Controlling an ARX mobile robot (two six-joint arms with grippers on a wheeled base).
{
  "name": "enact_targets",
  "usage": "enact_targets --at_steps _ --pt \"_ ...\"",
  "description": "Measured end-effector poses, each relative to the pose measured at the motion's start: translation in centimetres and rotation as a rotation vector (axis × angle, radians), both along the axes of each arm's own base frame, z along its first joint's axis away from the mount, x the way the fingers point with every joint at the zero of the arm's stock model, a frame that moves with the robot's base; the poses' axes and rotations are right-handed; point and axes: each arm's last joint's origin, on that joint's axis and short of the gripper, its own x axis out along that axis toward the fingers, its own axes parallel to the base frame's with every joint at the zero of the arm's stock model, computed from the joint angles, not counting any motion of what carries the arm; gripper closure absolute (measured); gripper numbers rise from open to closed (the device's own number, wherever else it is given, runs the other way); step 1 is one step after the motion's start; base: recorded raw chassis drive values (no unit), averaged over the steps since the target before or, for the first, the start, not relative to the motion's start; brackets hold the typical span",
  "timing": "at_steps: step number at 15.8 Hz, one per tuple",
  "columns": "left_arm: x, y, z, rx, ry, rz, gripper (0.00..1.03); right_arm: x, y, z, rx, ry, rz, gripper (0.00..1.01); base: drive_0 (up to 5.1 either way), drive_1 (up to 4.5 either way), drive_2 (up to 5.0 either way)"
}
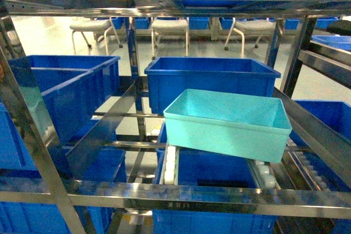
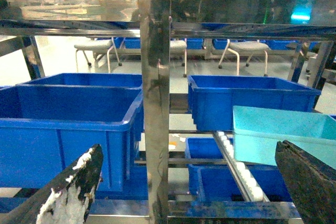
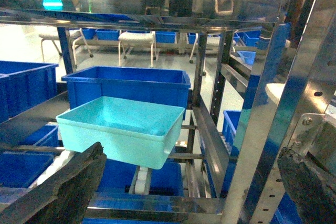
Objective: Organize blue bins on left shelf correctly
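1. You will find one pale turquoise-blue rectangular plastic tub (image 1: pixel 227 124) on the shiny stainless-steel shelf (image 1: pixel 181 197). It rests on the white roller tracks (image 1: pixel 170 165) of the middle lane, skewed to the rails and tilted, near the front.
2. Judged status: incomplete. The tub is not squared to its lane, so straightening or reseating it appears to remain.
3. The left pincer (image 2: pixel 189 192) is spread wide and holds nothing. Its two dark fingers frame a steel post, and the tub lies to the right of that post.
4. The right pincer (image 3: pixel 189 182) is likewise spread and empty, set in front of the shelf's lower rail with the tub just beyond its left finger.
5. Contents: the turquoise tub is empty in all three views.
6. The dark royal-blue plastic crate (image 1: pixel 211 80) directly behind it shows no contents along its visible inner wall; its floor is hidden.
7. The dark blue crates at the left (image 1: pixel 66 89) also look empty where seen.
8. Crates on the level below (image 1: pixel 211 176) are too obscured for you to rely on.
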Motion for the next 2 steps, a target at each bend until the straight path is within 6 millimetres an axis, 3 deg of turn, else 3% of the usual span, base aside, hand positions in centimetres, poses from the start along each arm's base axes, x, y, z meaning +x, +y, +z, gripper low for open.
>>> enact_targets --at_steps 2 --pt "0.00 0.00 0.00 0.000 0.000 0.000 0.05 0.00 0.00 0.00 0.000 0.000 0.000 0.03 0.0 0.00 0.0"
